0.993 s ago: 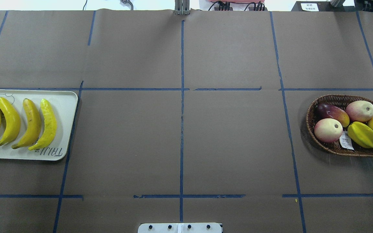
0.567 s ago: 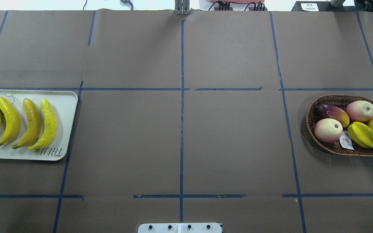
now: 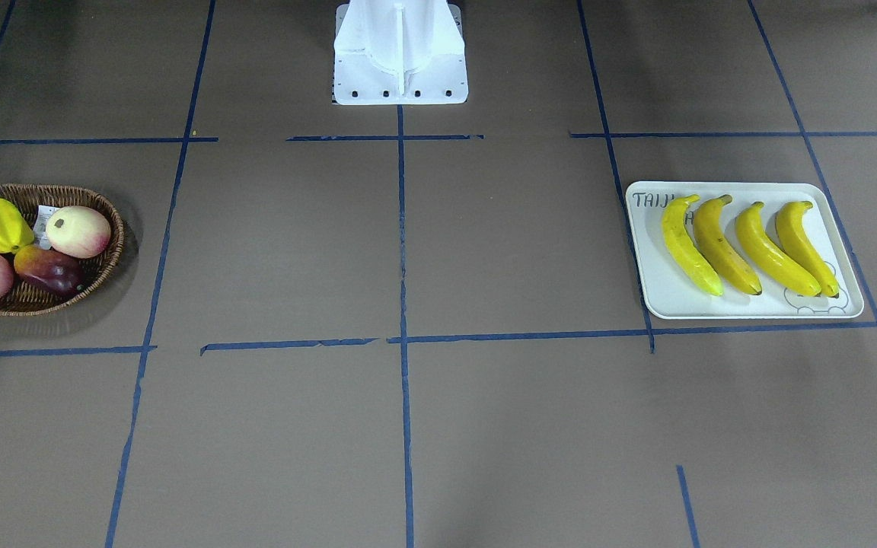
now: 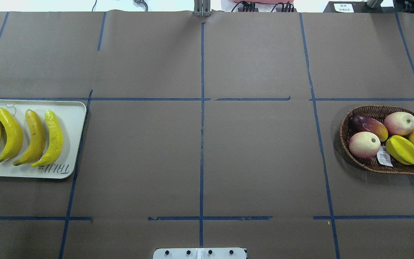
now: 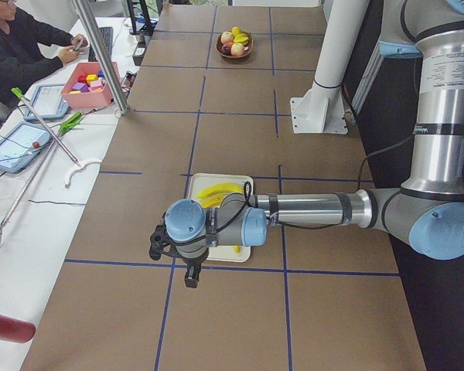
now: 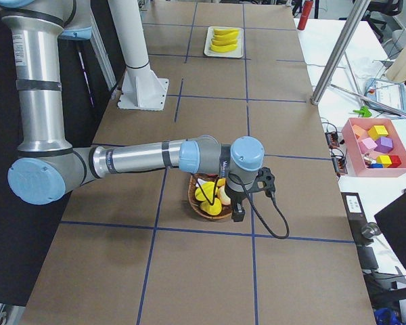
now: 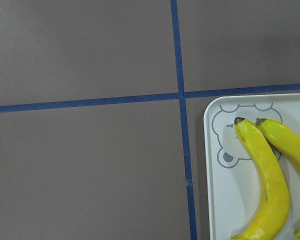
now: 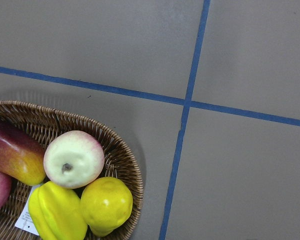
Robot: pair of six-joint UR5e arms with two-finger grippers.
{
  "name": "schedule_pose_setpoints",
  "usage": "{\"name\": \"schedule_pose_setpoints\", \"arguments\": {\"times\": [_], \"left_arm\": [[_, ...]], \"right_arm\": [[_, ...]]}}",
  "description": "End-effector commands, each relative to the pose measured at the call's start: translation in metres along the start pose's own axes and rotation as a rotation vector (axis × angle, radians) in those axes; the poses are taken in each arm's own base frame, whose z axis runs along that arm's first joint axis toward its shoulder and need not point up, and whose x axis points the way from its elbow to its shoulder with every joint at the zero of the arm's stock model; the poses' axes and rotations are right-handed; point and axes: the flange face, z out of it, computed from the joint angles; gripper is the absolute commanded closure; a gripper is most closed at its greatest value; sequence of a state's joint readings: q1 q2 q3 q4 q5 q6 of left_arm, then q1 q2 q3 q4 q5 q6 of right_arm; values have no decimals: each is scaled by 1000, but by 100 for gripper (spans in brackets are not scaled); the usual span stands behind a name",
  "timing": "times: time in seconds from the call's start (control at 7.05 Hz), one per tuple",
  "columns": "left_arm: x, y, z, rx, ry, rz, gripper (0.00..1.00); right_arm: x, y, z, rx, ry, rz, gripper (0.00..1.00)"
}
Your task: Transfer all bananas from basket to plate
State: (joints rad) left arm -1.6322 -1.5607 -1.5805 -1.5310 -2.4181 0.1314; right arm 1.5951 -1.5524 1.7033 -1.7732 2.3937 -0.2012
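Several yellow bananas (image 4: 36, 138) lie side by side on the off-white plate (image 4: 72, 115) at the table's left end; they show in the front view (image 3: 720, 243) and the left wrist view (image 7: 267, 175) too. The wicker basket (image 4: 343, 133) at the right end holds peaches, a mango, a starfruit and a yellow fruit, no banana. My left gripper (image 5: 191, 278) hangs above the plate's outer edge (image 5: 243, 182). My right gripper (image 6: 238, 214) hangs above the basket (image 6: 199, 210). Both show only in side views, so I cannot tell whether they are open or shut.
The white robot pedestal (image 3: 400, 53) stands at the table's middle, robot side. Blue tape lines cross the brown table. An operator (image 5: 23, 46) sits at a side table with a pink box of blocks (image 5: 89, 81).
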Motion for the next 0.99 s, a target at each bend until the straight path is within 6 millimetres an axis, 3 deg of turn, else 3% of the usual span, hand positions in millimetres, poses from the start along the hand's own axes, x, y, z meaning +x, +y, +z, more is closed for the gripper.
{"name": "schedule_pose_setpoints", "arguments": {"times": [0.0, 0.14, 0.28, 0.57, 0.85], "left_arm": [[1, 3, 0, -15, -23, -9, 0], [0, 3, 0, -16, -25, -10, 0], [0, 2, 0, -15, -27, -9, 0], [0, 2, 0, -15, -25, -10, 0], [2, -1, -3, -11, -26, -6, 0]], "right_arm": [[21, 5, 15, -25, -29, 50, 0], [29, 9, 22, -39, -33, 67, 0], [51, 17, 32, -52, -58, 111, 0], [62, 30, 28, -28, -80, 138, 0], [69, 60, 38, 39, -51, 88, 0]]}}
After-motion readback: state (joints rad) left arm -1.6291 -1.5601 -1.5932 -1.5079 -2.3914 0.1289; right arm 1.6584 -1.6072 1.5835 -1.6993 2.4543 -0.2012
